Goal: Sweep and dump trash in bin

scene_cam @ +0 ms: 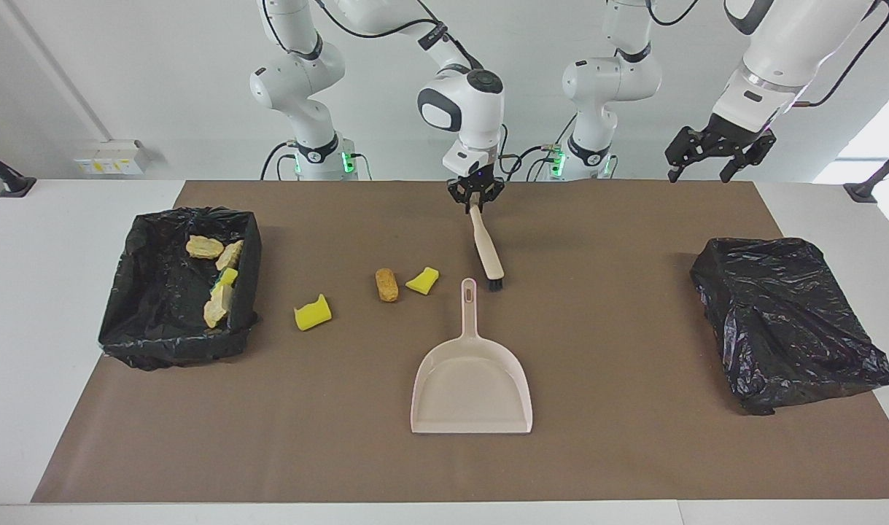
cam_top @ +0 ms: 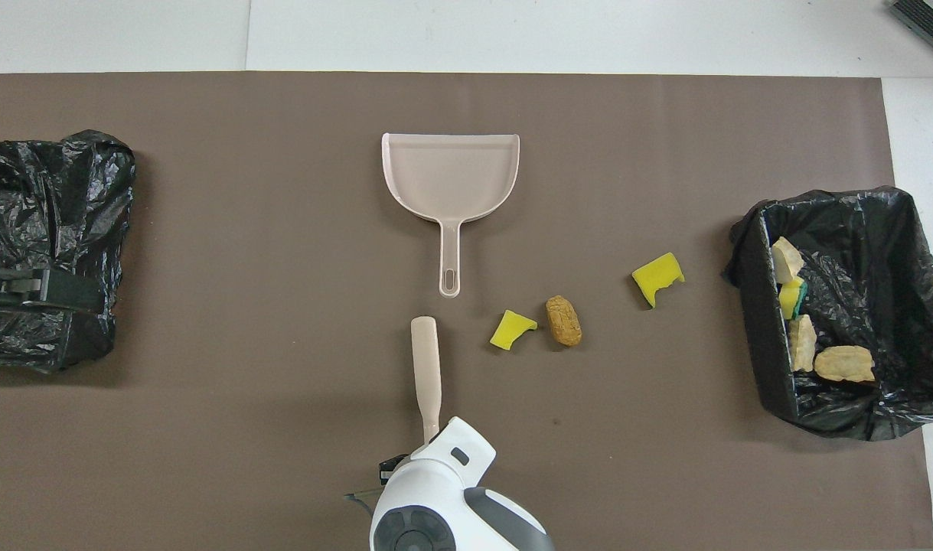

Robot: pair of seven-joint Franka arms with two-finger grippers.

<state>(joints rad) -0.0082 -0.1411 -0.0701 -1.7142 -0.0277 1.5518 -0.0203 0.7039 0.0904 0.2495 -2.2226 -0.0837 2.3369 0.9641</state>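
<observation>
Currently my right gripper (scene_cam: 476, 198) is closed on the handle end of the beige hand brush (scene_cam: 486, 249), which slants down so its dark bristles touch the brown mat (scene_cam: 619, 437) just beside the tip of the dustpan's handle. My left gripper (scene_cam: 714, 157) waits in the air, fingers spread wide and holding nothing, above the mat's edge near the closed black bag bundle (scene_cam: 787, 321) at the left arm's end of the table. The dustpan (scene_cam: 473, 383) lies flat at mid-mat, handle pointing toward the robots, pan bare inside. Loose trash on the mat: a brown bread roll (scene_cam: 386, 284) and a small yellow sponge chunk (scene_cam: 423, 281) just beside it, both near the brush head toward the right arm's end; a larger yellow sponge chunk (scene_cam: 313, 312) lies between the roll and the bin. The bin (scene_cam: 145, 321), lined with black plastic, sits at the right arm's end and holds several pieces along one wall: golden-brown croissant-like pieces (scene_cam: 204, 247) and a yellow sponge with a green face (scene_cam: 227, 277).
</observation>
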